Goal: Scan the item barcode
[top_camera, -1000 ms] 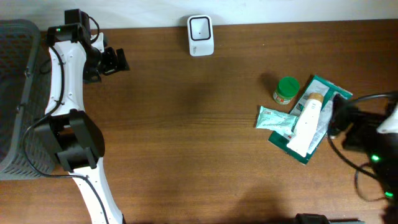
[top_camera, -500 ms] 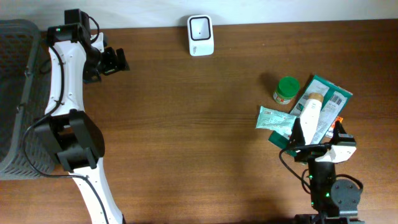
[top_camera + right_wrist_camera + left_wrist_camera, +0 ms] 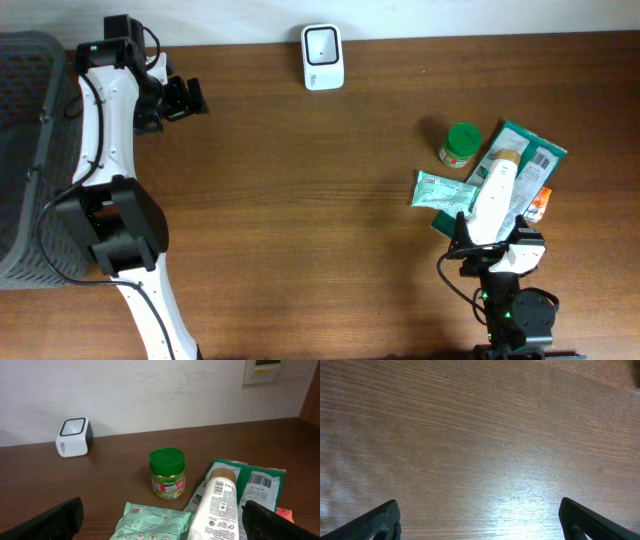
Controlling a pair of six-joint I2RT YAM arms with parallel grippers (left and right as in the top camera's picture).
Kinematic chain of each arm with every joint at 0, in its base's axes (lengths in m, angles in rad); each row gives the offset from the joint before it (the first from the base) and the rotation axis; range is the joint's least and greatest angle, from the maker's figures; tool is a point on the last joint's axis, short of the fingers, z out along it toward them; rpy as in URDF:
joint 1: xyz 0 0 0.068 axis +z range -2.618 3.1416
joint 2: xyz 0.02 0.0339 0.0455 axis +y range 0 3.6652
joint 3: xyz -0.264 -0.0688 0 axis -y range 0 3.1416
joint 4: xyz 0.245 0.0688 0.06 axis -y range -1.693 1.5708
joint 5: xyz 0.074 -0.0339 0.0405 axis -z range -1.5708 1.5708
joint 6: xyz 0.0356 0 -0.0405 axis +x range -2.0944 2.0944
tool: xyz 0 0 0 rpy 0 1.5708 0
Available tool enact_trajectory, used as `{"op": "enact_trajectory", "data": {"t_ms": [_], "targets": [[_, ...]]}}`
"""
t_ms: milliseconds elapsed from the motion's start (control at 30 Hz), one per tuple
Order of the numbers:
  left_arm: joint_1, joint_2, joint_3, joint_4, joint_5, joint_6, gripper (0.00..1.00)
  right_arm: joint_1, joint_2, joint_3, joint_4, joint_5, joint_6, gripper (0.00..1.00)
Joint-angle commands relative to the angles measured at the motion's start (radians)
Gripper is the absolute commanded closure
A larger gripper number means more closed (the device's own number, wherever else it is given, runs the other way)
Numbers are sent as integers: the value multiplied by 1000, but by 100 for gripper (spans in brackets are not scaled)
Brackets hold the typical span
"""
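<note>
- Along the far left edge of the bench (image 3: 300, 230) sits a grey mesh basket (image 3: 25, 150), partly cut off by the frame.
- Just right of it, the left arm reaches toward the back edge. The left claw (image 3: 195, 97) is spread wide and empty, with only bare wood below it in its wrist view.
- Near the middle of the back edge stands a small white scanner (image 3: 322, 57) with a dark-framed window.
- Well to the right, a jar (image 3: 461, 145) with a green lid stands upright.
- Just in front of the jar, a pale green pouch (image 3: 438, 189) lies flat, its right end resting on the pile beside it.
- A white tube (image 3: 492, 195) with a tan cap lies on a dark green packet (image 3: 535, 158), cap toward the back. The packet shows a barcode label near its corner.
- A small orange thing (image 3: 541, 203) peeks out at the packet's right edge; I cannot tell what it is.
- At the near end of the tube hangs the right claw (image 3: 496, 232), released wide and grasping nothing. I cannot tell whether it touches the tube.
</note>
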Motion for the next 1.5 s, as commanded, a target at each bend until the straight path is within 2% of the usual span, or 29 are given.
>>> {"op": "enact_trajectory", "data": {"t_ms": [0, 867, 1200, 1300, 1367, 1467], "targets": [[3, -8, 16, -2, -3, 8, 1, 9, -10, -8, -4, -17, 6, 2], [-3, -17, 15, -2, -3, 8, 1, 9, -10, -8, -4, -17, 6, 2], [-222, -458, -5, -3, -6, 9, 1, 9, -10, -8, -4, -17, 6, 2], [-247, -574, -86, 53, -165, 35, 1, 9, -10, -8, -4, -16, 6, 2], [-247, -686, -248, 191, -202, 76, 1, 9, -10, -8, -4, -17, 6, 2], [-246, -891, -615, 542, -201, 170, 1, 9, -10, -8, -4, -17, 6, 2]]}}
